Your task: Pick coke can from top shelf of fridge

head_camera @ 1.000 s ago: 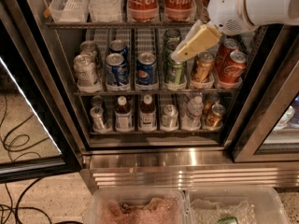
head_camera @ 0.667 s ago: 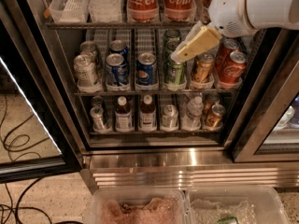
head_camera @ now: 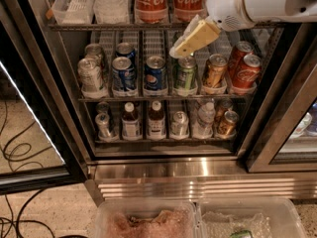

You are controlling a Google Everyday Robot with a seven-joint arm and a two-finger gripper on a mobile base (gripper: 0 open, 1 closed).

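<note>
The fridge stands open in front of me. Two red coke cans stand side by side on the top shelf, their tops cut off by the upper edge of the view. My gripper, cream-coloured on a white arm, reaches in from the upper right. It hangs just below the top shelf's front rail, under the right coke can and in front of a green can on the middle shelf. It holds nothing that I can see.
The middle shelf holds silver cans, blue Pepsi cans, a gold can and two more red cans. Bottles stand on the lower rack. A white basket sits top left. Clear bins lie below; cables lie left.
My gripper has moved a little up and to the left, closer to the top shelf's rail. The cans have not moved.
</note>
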